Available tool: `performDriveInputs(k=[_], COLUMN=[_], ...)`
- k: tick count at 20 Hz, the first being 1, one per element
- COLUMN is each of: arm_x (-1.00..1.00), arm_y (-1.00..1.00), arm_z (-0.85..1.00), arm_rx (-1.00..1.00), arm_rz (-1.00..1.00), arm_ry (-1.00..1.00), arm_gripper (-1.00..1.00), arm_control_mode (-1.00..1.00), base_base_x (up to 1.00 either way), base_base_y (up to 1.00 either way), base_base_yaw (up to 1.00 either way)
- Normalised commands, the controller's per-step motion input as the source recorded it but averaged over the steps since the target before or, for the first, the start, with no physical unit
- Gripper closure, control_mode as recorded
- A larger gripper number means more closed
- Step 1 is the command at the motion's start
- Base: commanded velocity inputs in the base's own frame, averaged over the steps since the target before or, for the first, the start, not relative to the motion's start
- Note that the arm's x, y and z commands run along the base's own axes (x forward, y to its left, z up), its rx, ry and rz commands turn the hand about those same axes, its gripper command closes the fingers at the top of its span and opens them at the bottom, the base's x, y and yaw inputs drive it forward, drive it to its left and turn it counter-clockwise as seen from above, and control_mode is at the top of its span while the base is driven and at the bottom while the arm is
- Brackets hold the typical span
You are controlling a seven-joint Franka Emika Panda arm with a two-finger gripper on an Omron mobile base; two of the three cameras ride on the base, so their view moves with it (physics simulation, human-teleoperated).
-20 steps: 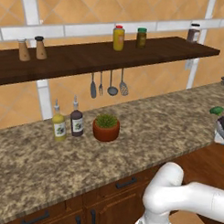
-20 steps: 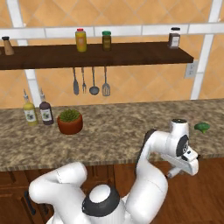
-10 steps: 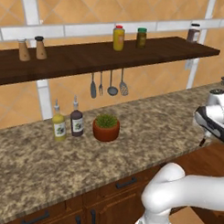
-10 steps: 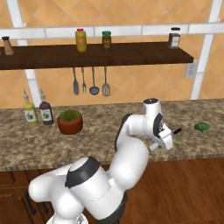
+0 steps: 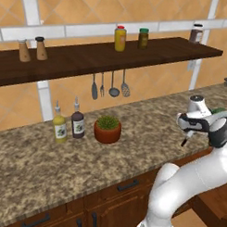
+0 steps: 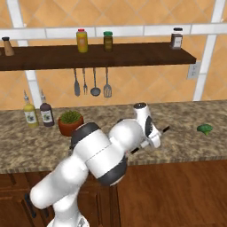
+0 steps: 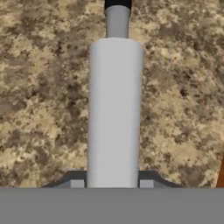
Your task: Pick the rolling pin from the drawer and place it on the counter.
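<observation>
In the hand view the rolling pin [image 7: 114,113], a pale grey cylinder with a dark handle tip, runs up from between my fingertips [image 7: 76,183]. My gripper [image 7: 111,183] is shut on it, just above the speckled granite counter [image 7: 43,87]. From the left base view the gripper [image 5: 189,132] hangs over the counter [image 5: 39,163] near its front right edge, the pin's dark handle [image 5: 184,142] poking down. In the right base view the gripper [image 6: 153,137] holds the pin [image 6: 165,130] over the counter [image 6: 190,146]. Drawer fronts are in view below the counter.
A potted plant [image 5: 107,129] and two bottles [image 5: 59,127] stand further left on the counter. A green broccoli-like item [image 6: 204,129] lies to the right of the gripper. A dark shelf [image 5: 112,57] with jars runs above, with utensils [image 5: 109,85] hanging under it.
My arm has swung up from the right and moved left over the counter, carrying the rolling pin. The gripper has stayed shut on it.
</observation>
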Motion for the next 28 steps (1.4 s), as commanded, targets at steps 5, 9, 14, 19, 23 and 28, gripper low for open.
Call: performDriveInputs(k=[5, 9, 14, 19, 23, 28], arm_x=[0.27, -0.71, -1.00, -1.00, -1.00, -0.82], arm_y=[0.08, 0.61, 1.00, 0.78, 0.13, 0.18], arm_z=[0.83, 0.57, 0.16, 0.09, 0.97, 0.21], arm_rx=[0.00, 0.00, -0.12, -0.08, 0.09, -0.09], arm_rz=[-0.04, -0.05, -0.03, 0.00, 0.00, -0.01], arm_ry=[0.02, 0.01, -0.04, -0.29, -0.74, -0.58], arm_gripper=[-1.00, -1.00, -1.00, -1.00, -1.00, -1.00], arm_control_mode=[-1.00, -1.00, -1.00, -1.00, -1.00, -1.00], base_base_x=[0.00, 0.00, 0.00, 0.00, 0.00, 0.00], base_base_y=[0.00, 0.00, 0.00, 0.00, 0.00, 0.00], base_base_yaw=[0.00, 0.00, 0.00, 0.00, 0.00, 0.00])
